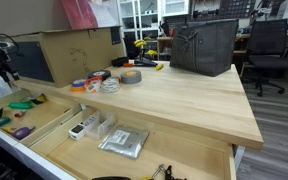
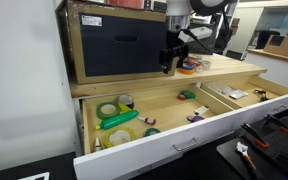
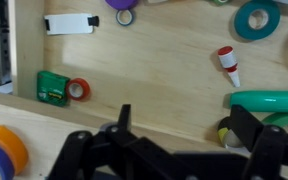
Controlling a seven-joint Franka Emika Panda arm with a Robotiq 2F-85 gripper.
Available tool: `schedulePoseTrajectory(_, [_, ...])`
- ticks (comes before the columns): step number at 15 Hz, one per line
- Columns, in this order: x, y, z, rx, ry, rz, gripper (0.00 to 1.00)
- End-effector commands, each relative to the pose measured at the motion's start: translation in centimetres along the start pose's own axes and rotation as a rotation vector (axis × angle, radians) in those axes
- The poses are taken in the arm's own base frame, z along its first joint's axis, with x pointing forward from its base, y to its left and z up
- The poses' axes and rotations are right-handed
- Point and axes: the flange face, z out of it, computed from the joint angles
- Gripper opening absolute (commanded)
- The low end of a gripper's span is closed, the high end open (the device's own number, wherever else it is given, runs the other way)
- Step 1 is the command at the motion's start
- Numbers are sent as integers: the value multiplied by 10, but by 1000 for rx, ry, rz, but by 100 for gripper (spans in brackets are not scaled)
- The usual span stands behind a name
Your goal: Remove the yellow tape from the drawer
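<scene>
**Access.** The drawer (image 2: 174, 146) is open, so its wooden compartments can be reached from above. The gripper (image 2: 169, 66) hangs over the front edge of the table top (image 1: 184, 105). It is high enough to clear the loose tape rolls (image 1: 104, 82) there, and high enough for the wrist camera to see the drawer floor (image 3: 164, 70).

**Jaws.** In the wrist view the gripper (image 3: 184, 140) shows both fingers set wide apart with nothing between them. This is judged to be the ready state for straddling a roll.

**Target.** The yellow tape (image 3: 223, 132) lies on the drawer floor, just beside a long green item (image 3: 269, 98). Only a yellow-and-black edge shows, because one finger covers the rest. A red-tipped white piece (image 3: 227, 62) lies near it, and a teal roll (image 3: 256, 18) lies farther off in the same compartment.

**Next move, as a judgement.** Shift toward the tape, then descend.

- Align the fingers across the roll's rim, or put one finger in the core.
- The green item leaves little room on that side, so a finger may land on it.
- The orange roll (image 3: 4, 150) on the table top is not the target.
</scene>
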Motion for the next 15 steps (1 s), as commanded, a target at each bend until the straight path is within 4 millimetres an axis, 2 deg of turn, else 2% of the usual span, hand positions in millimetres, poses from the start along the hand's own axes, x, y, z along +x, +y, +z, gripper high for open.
schedulePoseTrajectory(1, [4,-33,34,80,0,70,100])
schedulePoseTrajectory(5, [-9,-83,69,163,-3,63,100])
schedulePoseTrajectory(8, [-22,-118,83,216,-10,20,100])
schedulePoseTrajectory(12, [-25,-144,91,233,1,-51,100])
schedulePoseTrajectory(15, [-17,-152,101,237,-1,-109,100])
